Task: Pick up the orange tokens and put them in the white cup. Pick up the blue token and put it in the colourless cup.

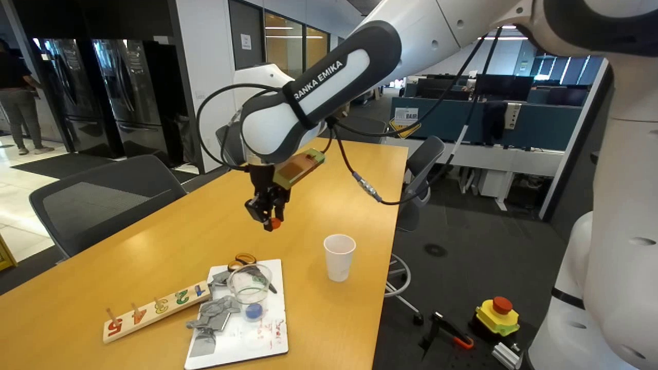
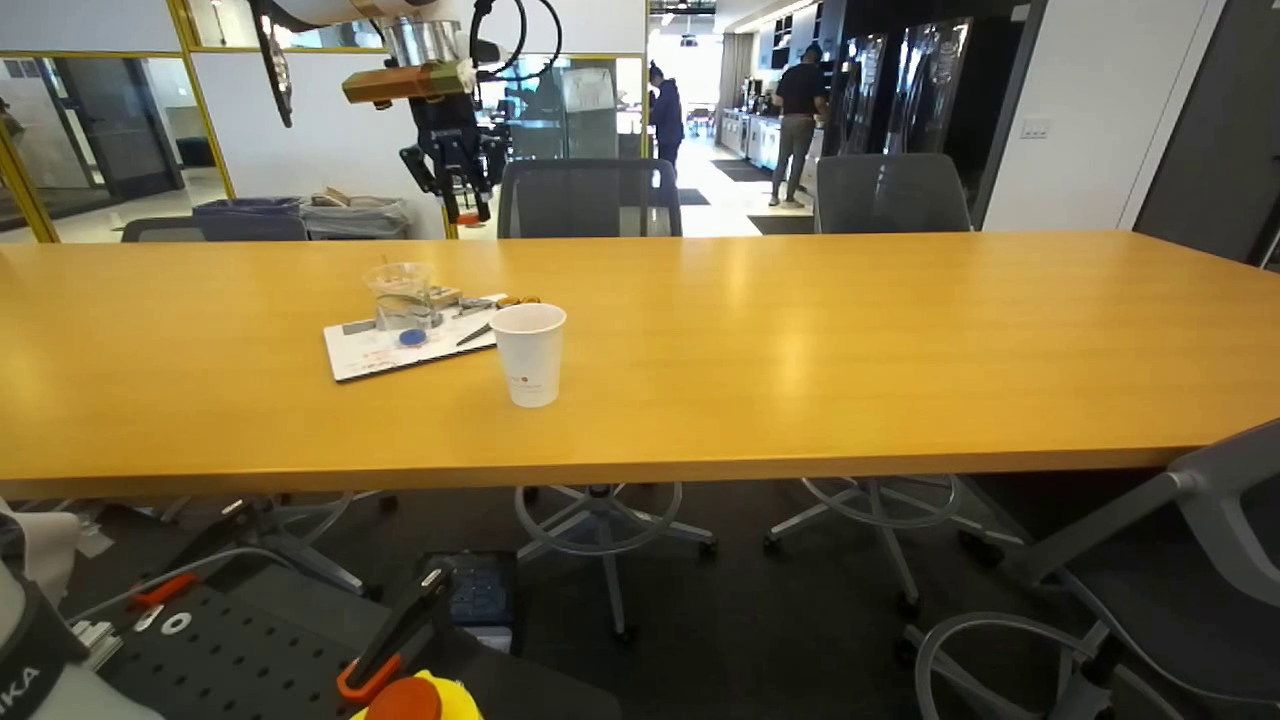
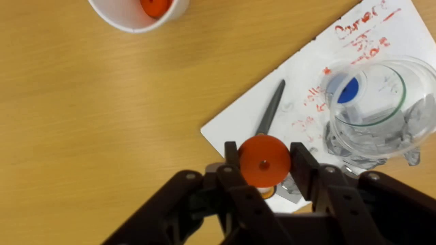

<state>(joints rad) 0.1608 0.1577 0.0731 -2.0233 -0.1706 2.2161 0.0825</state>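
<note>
My gripper (image 1: pixel 274 220) is shut on an orange token (image 3: pixel 264 151), held edge to edge between the fingertips above the table. The token also shows in both exterior views (image 1: pixel 276 223) (image 2: pixel 467 219). The white cup (image 1: pixel 339 258) stands upright on the table; in the wrist view (image 3: pixel 119 15) it is cut by the top edge, with an orange token (image 3: pixel 154 7) inside. The colourless cup (image 2: pixel 400 300) stands on the white board. The blue token (image 3: pixel 348 91) shows at the foot of the colourless cup, partly seen through its wall; I cannot tell whether it is inside or beside it.
The white board (image 1: pixel 272 336) also carries scissors (image 3: pixel 271 110) and crumpled grey tape (image 1: pixel 213 316). A wooden number strip with pegs (image 1: pixel 157 310) lies against the board. Office chairs (image 1: pixel 108 200) stand around the table (image 2: pixel 850 340).
</note>
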